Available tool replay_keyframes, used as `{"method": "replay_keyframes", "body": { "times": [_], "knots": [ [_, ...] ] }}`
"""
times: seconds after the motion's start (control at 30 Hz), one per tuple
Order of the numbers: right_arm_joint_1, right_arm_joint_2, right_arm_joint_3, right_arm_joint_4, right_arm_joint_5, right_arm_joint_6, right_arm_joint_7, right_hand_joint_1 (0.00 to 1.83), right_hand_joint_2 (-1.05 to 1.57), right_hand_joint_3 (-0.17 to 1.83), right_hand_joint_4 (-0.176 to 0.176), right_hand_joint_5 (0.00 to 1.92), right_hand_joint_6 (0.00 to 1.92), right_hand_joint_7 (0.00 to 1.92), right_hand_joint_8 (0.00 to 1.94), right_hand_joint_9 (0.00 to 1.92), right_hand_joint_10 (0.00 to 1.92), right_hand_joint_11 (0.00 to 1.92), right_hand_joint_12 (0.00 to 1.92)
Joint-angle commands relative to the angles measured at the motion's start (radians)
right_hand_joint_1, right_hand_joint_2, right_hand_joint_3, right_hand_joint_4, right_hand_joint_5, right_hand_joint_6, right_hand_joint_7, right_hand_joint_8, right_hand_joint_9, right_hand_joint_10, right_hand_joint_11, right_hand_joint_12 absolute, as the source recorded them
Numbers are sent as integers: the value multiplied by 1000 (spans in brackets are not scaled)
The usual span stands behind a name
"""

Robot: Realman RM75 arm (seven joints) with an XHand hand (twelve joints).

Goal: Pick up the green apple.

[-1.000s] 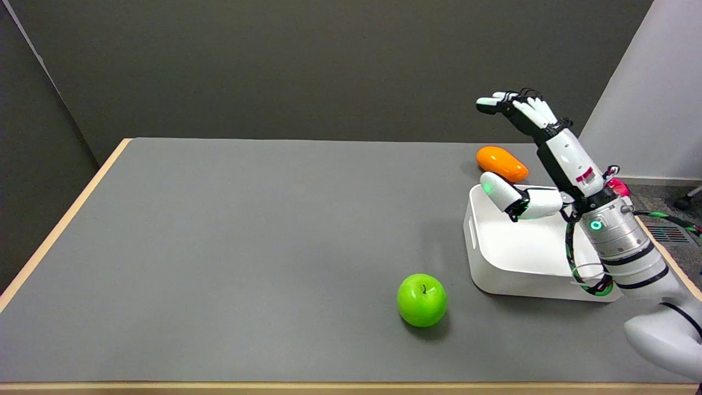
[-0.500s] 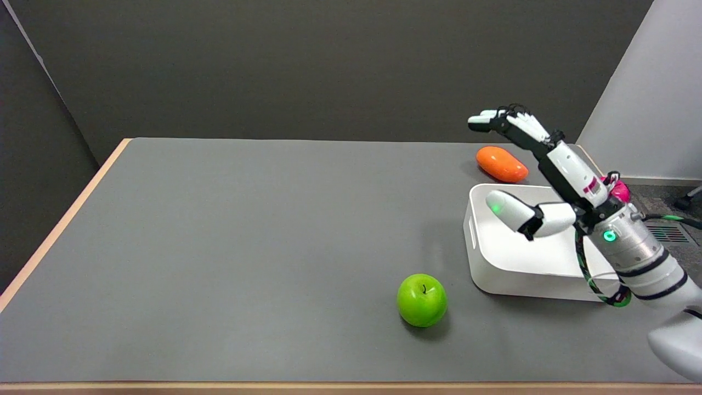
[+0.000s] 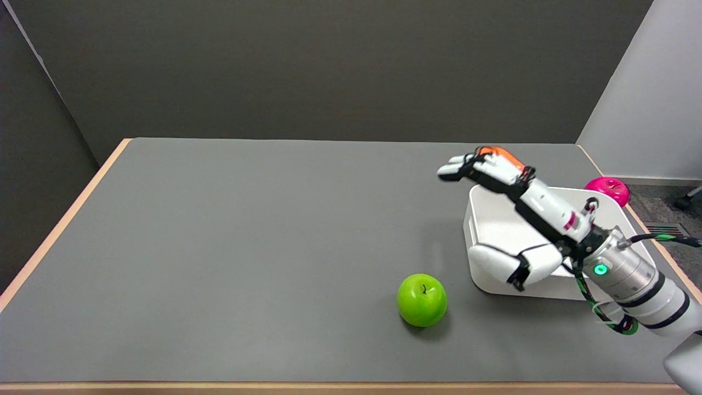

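In the head view, the apple (image 3: 422,300) stands on the grey table (image 3: 247,247), near its front edge, with the stem up. The right hand (image 3: 518,219) is in the air above the white tray (image 3: 496,225), to the right of the apple and apart from it. Its fingers (image 3: 477,167) are spread wide and hold nothing. An orange thing (image 3: 507,156) shows behind the fingers. A pink thing (image 3: 607,190) lies behind the tray.
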Motion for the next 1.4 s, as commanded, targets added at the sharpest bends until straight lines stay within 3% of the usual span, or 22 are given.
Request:
{"method": "replay_keyframes", "body": {
  "times": [0.03, 0.27, 0.5, 0.77, 1.03, 1.4],
  "knots": [
    [-85, -30, 13, 235, -366, -247, 24, 490, 545, 929, -1, 258, 545, 293, 481, 68, 691, -1, 981],
    [-84, -73, -14, 247, -422, -274, -17, 498, 544, 928, -4, 257, 543, 286, 480, 54, 682, -1, 947],
    [-30, -61, -83, 242, -477, -339, -129, 501, 545, 930, -4, 257, 543, 285, 480, 52, 679, -1, 938],
    [6, -45, -95, 242, -505, -349, -131, 501, 544, 930, -1, 260, 546, 286, 478, 56, 678, -1, 942],
    [14, -48, -152, 243, -661, -433, -131, 497, 543, 932, 5, 265, 558, 294, 482, 67, 680, -1, 974],
    [18, -46, -161, 236, -701, -459, -131, 494, 540, 932, 10, 267, 564, 293, 478, 69, 679, -1, 984]
  ]
}}
